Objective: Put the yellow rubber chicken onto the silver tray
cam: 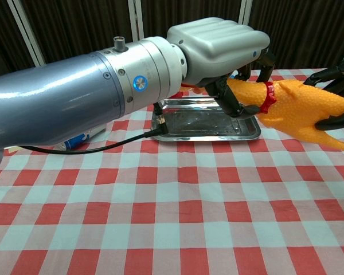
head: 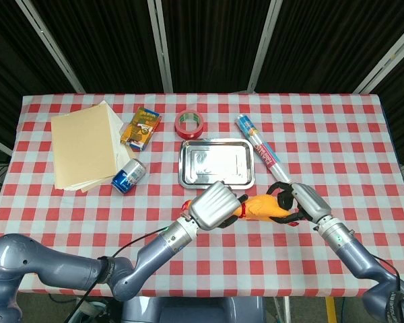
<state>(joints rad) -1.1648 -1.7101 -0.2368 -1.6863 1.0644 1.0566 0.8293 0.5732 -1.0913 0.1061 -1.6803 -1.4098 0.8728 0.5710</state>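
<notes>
The yellow rubber chicken (head: 264,207) (cam: 295,109), with a red collar, hangs well above the cloth in front of the silver tray (head: 217,163) (cam: 209,121). My left hand (head: 214,205) (cam: 221,46) grips its neck and head end from the left. At the chicken's tail end my right hand (head: 297,204) (cam: 339,91) has its dark fingers wrapped around the body. The tray holds nothing.
Behind the tray lie a red tape roll (head: 190,124), a small printed box (head: 141,127) and a tube in a printed wrapper (head: 262,157). A blue can (head: 128,176) and a stack of tan folders (head: 84,145) sit at the left.
</notes>
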